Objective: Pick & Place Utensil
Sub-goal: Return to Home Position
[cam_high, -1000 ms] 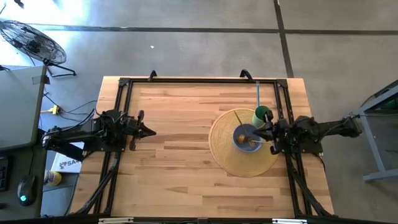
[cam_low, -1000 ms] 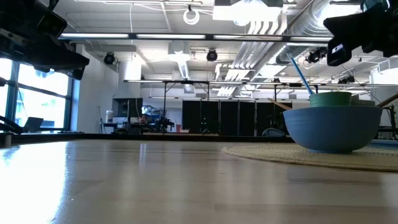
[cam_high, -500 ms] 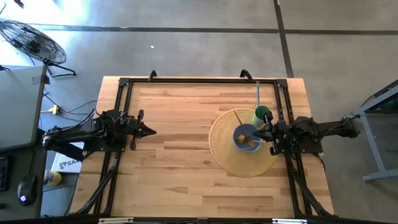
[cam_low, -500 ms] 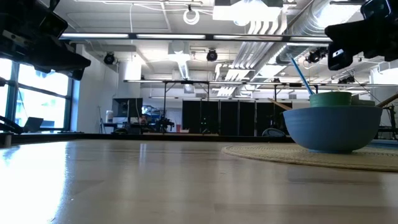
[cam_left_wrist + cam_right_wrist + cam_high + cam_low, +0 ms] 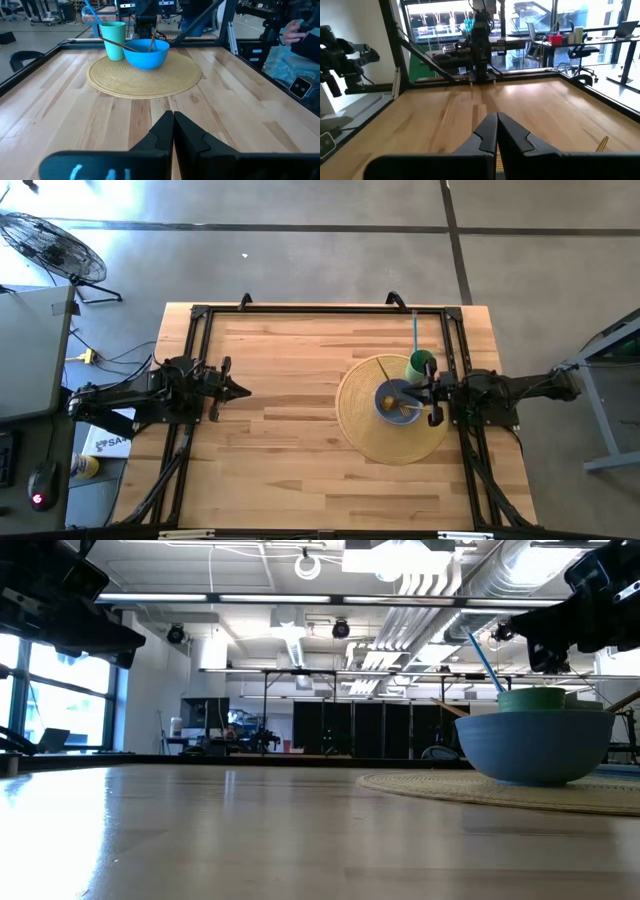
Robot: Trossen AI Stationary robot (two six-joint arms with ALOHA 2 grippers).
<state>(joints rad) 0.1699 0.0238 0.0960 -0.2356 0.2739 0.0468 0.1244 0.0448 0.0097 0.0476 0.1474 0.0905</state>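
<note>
We see the left hand (image 5: 240, 390) at center left and the right hand (image 5: 428, 391) beside the bowl (image 5: 381, 402), both pressed together.

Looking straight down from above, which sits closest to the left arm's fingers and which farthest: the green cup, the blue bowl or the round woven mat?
Measured from the left fingers, at the table's left side:
1. Brown mat: its near edge reaches farthest toward that arm.
2. Blue bowl: on the mat's middle.
3. Green cup: at the mat's top-right edge, beyond the bowl.

mat (image 5: 365, 430) 1 | bowl (image 5: 146, 54) 1 | cup (image 5: 115, 35) 1 | straw (image 5: 415, 332) 1 | utensils (image 5: 117, 45) 2
</note>
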